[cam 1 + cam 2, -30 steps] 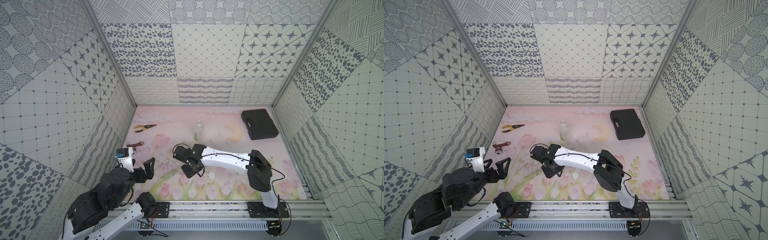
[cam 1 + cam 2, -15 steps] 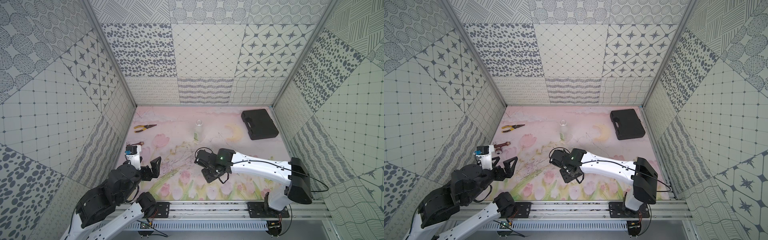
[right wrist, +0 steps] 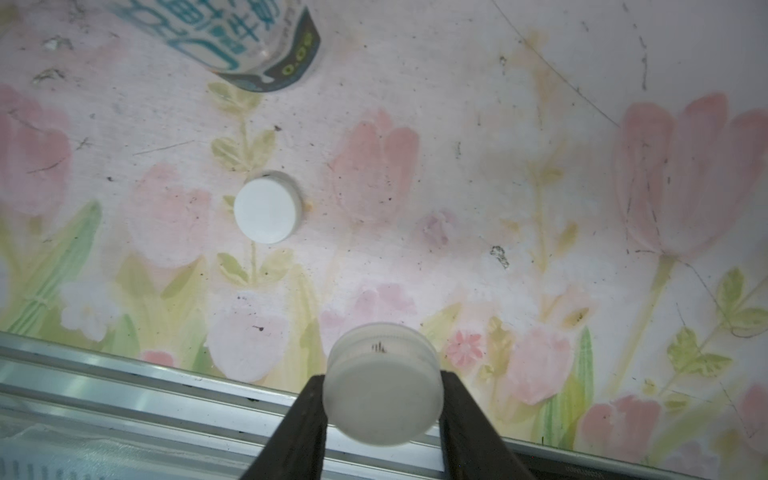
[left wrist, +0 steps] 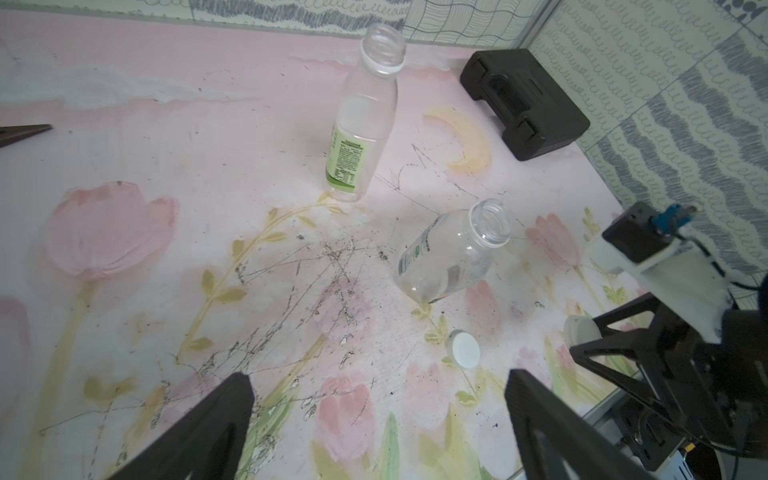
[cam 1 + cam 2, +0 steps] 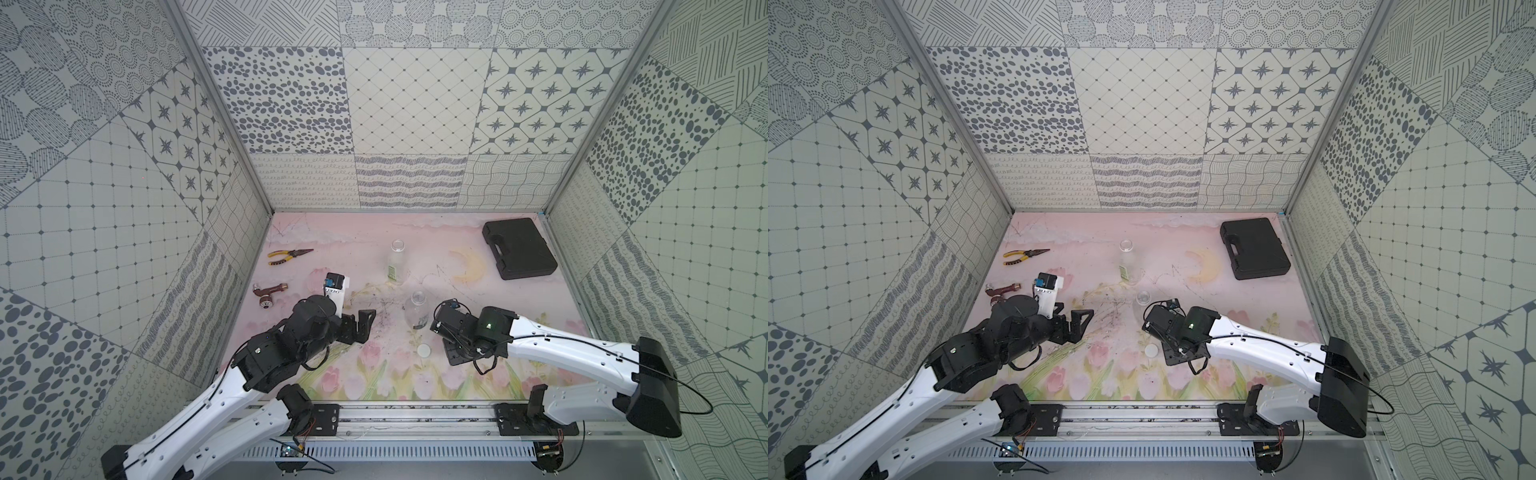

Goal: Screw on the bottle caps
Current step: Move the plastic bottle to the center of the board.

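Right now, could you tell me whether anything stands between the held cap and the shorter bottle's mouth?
Nothing visible does. The right gripper holds the cap beside the shorter bottle; the spare cap lies low on the mat.

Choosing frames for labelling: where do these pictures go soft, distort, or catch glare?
Right wrist view: held cap blurred by closeness, loose cap crisp, glare on the rail. Left wrist view: wide-angle lean on the taller bottle. Both top views: even light, sharp.

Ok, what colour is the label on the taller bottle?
The taller bottle has a light green label; clearest in the left wrist view.
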`<state>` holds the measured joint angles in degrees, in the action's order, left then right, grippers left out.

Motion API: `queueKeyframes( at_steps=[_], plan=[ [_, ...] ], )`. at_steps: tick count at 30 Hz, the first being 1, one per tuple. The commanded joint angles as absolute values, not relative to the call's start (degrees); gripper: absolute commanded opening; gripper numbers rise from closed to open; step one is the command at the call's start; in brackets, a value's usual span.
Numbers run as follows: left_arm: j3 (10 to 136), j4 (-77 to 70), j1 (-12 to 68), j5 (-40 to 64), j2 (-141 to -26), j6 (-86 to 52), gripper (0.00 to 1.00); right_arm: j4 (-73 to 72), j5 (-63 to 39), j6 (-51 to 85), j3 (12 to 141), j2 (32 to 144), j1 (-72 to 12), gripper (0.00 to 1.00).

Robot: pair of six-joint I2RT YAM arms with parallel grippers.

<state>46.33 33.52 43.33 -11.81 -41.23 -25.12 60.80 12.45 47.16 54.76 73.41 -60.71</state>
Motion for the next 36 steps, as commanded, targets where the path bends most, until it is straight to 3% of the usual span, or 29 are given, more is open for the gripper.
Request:
queueKeyframes(
  at_steps=[1,10,23,36],
  plan=[
    [43.7,13.1,46.3,-5.3,-47.9,-19.3,1.0,55.3,11.7,49.6,50.8,71.2,-57.3,0.45],
    [37.5,-8.3,47.4,2.6,-61.6,-12.1,1.0,50.1,8.9,48.0,48.4,71.3,-51.3,0.45],
    [29.4,-40.1,46.1,4.0,-77.0,-1.2,1.0,48.4,5.9,44.7,48.2,72.3,-47.2,0.45],
    [30.3,-51.3,44.9,2.7,-86.7,1.1,1.0,47.8,4.5,44.1,47.6,71.9,-46.3,0.45]
  ],
)
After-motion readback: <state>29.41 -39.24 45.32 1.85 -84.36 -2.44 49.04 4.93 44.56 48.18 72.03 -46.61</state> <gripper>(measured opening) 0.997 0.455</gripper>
